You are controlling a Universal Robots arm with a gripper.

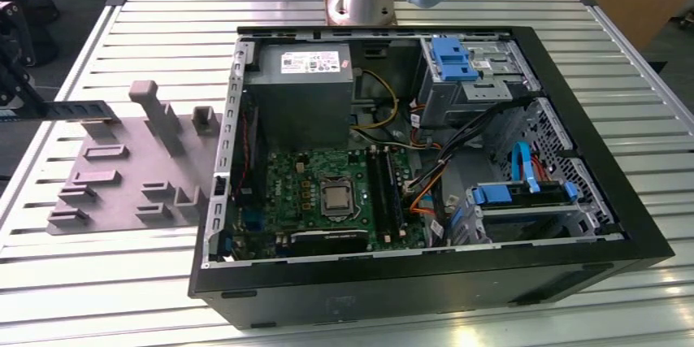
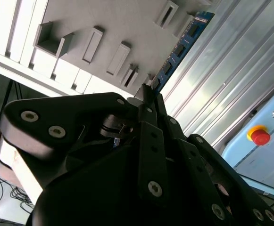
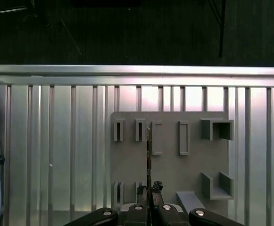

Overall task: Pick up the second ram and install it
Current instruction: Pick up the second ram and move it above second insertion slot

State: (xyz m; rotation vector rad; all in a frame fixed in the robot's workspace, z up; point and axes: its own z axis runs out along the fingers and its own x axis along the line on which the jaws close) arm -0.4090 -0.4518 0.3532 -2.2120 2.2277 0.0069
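The gripper (image 3: 149,186) was closed on one end of the second ram (image 1: 78,110), which stuck out roughly level, seemingly lifted just above the grey fixture (image 1: 119,188). I judged the stick light, stiff and thin, with fragile chips and contacts, so best pinched by its flat faces near an end. The open computer case (image 1: 434,286) sat beside the fixture on the tabletop (image 1: 109,282).
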